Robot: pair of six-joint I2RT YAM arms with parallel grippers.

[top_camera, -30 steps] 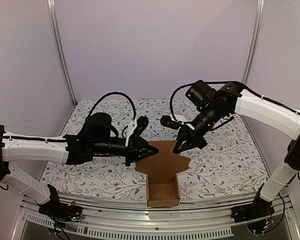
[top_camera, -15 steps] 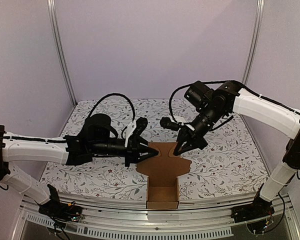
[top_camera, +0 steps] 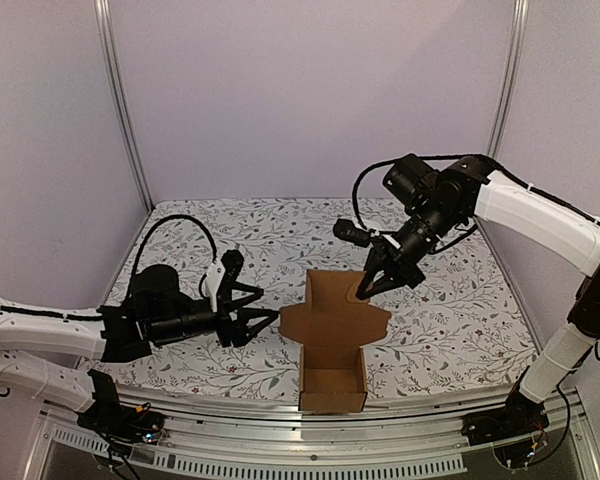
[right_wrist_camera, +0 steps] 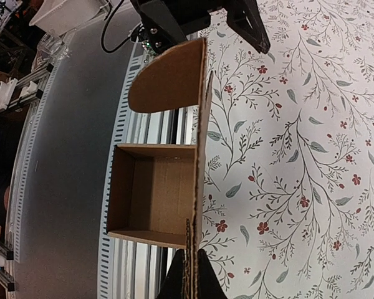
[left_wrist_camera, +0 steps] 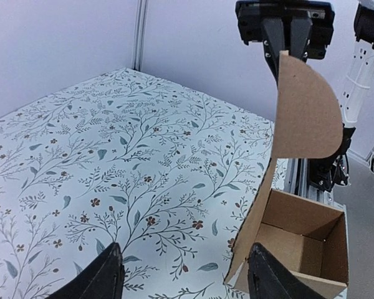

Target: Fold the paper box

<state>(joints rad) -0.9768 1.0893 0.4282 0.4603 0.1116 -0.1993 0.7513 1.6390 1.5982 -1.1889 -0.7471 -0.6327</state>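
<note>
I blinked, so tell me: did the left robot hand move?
Yes. The left gripper backed away leftward from the paper box, toward the left frame post.

My left arm [top_camera: 40, 330], at the lower left of the overhead frame, and my right arm [top_camera: 530, 215], at the upper right, wore smooth white shells joined by black elbows and wrists. A thin black cable [top_camera: 175, 222] arched above my left wrist. Another cable [top_camera: 358, 195] looped beside the right one. My left gripper [top_camera: 262, 318] carried a white block behind matte black, tapering fingers [left_wrist_camera: 103, 277]. My right gripper [top_camera: 365, 290] ended in the same dark wedges.
</note>
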